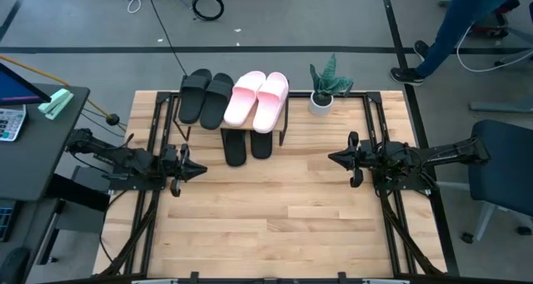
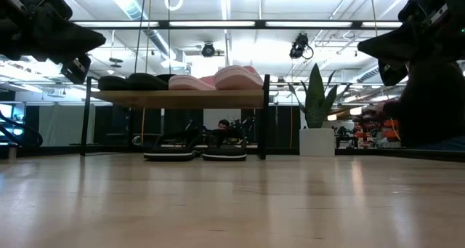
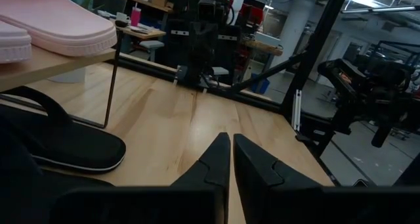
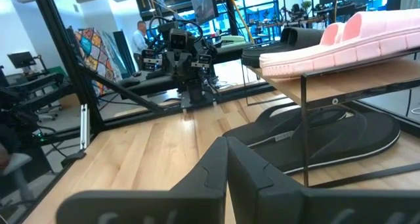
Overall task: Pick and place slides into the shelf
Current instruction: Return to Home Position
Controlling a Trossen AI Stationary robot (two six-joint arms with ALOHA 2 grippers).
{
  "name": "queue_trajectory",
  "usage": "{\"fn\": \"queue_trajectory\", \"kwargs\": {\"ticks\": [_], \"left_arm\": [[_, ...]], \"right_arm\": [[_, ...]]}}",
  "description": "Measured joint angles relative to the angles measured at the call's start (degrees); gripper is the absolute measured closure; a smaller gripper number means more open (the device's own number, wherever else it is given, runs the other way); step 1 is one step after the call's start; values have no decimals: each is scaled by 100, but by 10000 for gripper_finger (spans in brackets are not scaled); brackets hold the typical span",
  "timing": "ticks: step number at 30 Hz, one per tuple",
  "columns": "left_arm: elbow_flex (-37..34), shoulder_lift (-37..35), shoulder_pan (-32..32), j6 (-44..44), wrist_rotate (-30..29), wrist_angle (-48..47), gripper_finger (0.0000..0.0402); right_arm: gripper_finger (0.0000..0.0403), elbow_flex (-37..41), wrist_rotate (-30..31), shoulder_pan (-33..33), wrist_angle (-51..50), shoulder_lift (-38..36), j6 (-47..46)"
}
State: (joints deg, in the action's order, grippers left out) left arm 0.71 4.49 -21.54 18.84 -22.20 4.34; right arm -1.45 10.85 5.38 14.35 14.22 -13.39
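The shelf [image 1: 283, 117] stands at the table's far middle. Two black wide-band slides [image 1: 206, 95] and two pale pink slides [image 1: 258, 99] lie sole-down on its top board [image 2: 182, 97]. Two thin black flip-flops [image 1: 247, 145] rest flat on the tabletop under it, also visible in the low view [image 2: 195, 153]. My left gripper [image 1: 202, 170] hovers shut in front of the shelf's left end, its fingers [image 3: 231, 159] pointing right. My right gripper [image 1: 333, 158] hovers shut right of the shelf [image 4: 226, 159], pointing left. Neither holds anything.
A small potted plant [image 1: 323, 90] in a white pot stands at the far edge, right of the shelf. A desk with a calculator [image 1: 10, 122] sits left of the table. A person [image 1: 466, 26] stands beyond the far right corner. Bare wood [image 1: 266, 226] spreads across the near half.
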Motion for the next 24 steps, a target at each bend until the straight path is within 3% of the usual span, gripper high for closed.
{"fn": "queue_trajectory", "kwargs": {"ticks": [24], "left_arm": [[-2,0,0,-1,-2,11,374]], "right_arm": [[389,-9,0,1,2,0,-2]]}}
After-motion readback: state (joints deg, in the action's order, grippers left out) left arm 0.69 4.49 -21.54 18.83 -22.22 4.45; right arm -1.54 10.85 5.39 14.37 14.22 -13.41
